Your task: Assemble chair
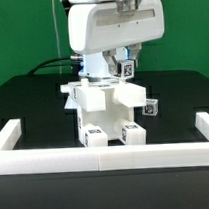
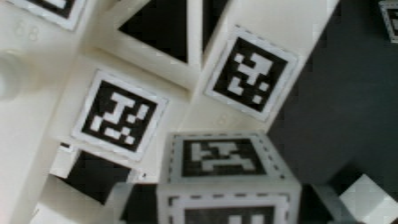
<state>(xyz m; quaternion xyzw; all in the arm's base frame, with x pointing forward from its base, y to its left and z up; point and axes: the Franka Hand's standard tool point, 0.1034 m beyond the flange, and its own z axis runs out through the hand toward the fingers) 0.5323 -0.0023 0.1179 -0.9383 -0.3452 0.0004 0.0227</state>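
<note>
The chair (image 1: 105, 110), a partly built stack of white blocky parts with black-and-white tags, stands in the middle of the black table. My gripper (image 1: 122, 63) hangs straight down over its top, under the big white wrist housing. In the wrist view the gripper (image 2: 228, 200) is shut on a white tagged chair piece (image 2: 222, 160). Grey fingers (image 2: 125, 192) flank that piece on both sides. Beyond it lie more tagged white faces of the chair (image 2: 121, 112). The held piece hangs just above the rest.
A low white border rail (image 1: 106, 157) runs along the table's front, with short returns at the exterior view's left (image 1: 9, 131) and right (image 1: 205, 126). Black cables (image 1: 50, 64) trail behind the arm, in front of a green backdrop.
</note>
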